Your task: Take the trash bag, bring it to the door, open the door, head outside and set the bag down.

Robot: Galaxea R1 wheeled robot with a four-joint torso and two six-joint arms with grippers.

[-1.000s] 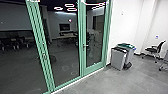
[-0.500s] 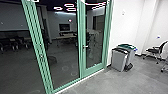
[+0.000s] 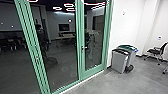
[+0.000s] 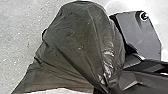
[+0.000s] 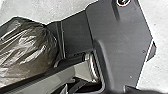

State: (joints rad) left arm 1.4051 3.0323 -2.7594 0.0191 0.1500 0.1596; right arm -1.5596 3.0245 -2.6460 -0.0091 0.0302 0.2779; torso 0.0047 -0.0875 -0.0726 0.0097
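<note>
Bag (image 4: 77, 47) bulging beside the robot's dark plate (image 5: 120, 32), and it's likely mid-carry, though what, if anything, is clamped on it, one cannot tell. Door (image 3: 93, 71) looks shut ahead; the job calls for a steady, squared-up approach to the handle (image 3: 85, 47), load kept clear.

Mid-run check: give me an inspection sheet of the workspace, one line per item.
Surface: grey floor
Trash bag: dark, creased, bulging, close to the robot's body
Door: green frame, glazed, looks shut; handle unobstructed
Clutter: two bins beside the door, against the wall
Grippers: hold on the bag cannot be made out
Cables: nothing seen
Surroundings: chair beyond the bins; table behind the glass
</note>
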